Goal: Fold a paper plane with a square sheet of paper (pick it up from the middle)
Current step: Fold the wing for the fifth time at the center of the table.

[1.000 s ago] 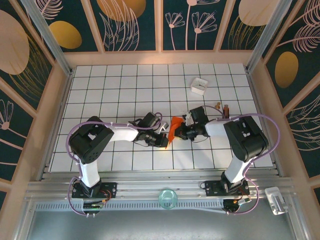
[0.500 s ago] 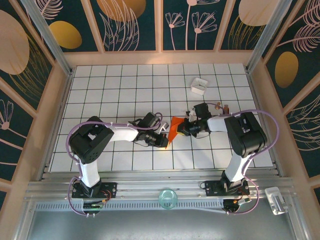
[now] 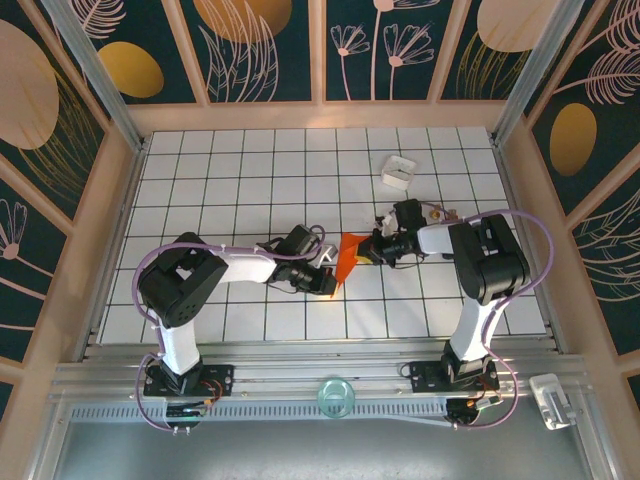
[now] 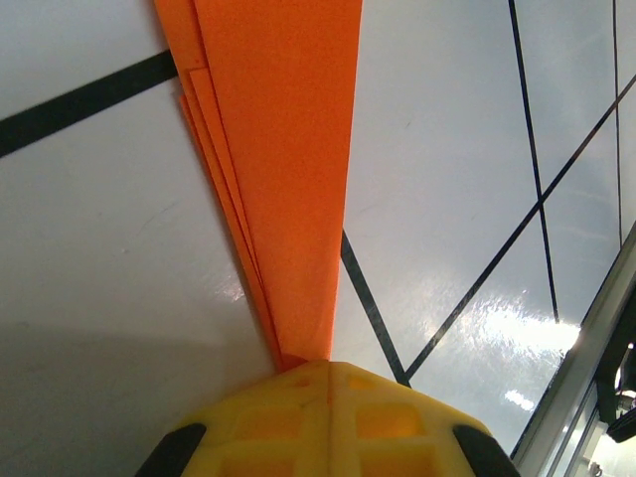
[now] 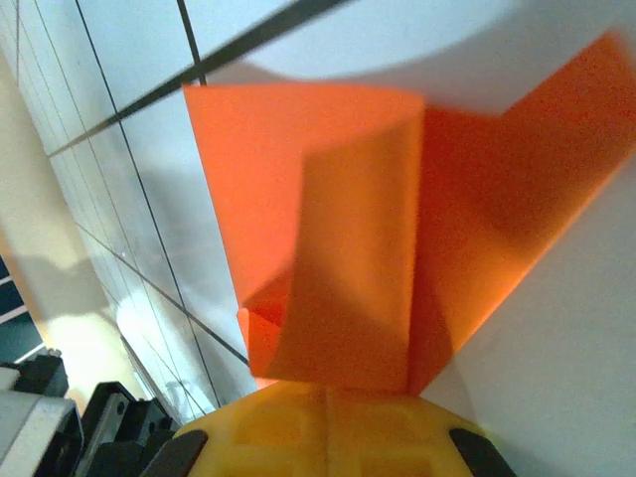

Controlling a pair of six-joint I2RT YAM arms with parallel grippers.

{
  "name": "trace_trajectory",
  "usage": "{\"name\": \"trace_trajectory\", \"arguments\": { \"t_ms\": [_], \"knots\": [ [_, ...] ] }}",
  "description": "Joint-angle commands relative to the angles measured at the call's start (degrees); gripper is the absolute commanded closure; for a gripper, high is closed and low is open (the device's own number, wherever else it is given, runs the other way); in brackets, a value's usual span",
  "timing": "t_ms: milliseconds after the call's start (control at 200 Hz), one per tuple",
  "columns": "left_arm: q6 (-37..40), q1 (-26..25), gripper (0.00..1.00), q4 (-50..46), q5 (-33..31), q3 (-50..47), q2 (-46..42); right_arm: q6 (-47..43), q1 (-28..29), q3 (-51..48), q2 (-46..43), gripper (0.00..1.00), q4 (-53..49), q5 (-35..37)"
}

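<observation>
Your orange paper plane [image 3: 343,258], held just on the near side of the small white box [image 3: 397,172], looks half-folded: left gripper [image 3: 329,284] clamps its layered point, right gripper [image 3: 370,250] pinches a loose flap not yet creased.

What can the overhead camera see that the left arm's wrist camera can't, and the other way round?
Overhead: both arms reach in, the left gripper and right gripper shut on opposite ends of the folded orange paper, with a small white box farther back. Left wrist: a close look at the paper's stacked layers, their edges fanned along one side, pinched between closed yellow fingertips. Both: the orange paper over the white gridded table.
</observation>
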Motion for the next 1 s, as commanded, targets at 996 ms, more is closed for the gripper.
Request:
{"name": "trace_trajectory", "arguments": {
  "t_ms": [996],
  "knots": [
    [-6.1,0.5,0.94,-15.3,-5.3,1.0,-2.7,-4.7,-8.9,3.6,-12.1,0.96,-1.5,14.2]
  ]
}}
